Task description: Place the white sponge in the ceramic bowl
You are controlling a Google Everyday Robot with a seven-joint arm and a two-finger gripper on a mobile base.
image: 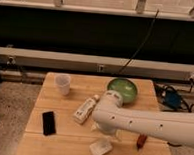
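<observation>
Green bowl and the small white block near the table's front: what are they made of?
Green bowl: probably glazed ceramic, smooth with a slight sheen. White block: likely sponge foam, matte cream, soft-looking; hard to confirm. The end effector hovers above the block, hidden behind the arm.

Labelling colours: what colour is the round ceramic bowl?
Green bowl, lighter inside; camera view. Claw by flat white sponge.

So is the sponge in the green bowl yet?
No, out: the white sponge lies on the table, near the claw, away from the ceramic bowl.
</observation>
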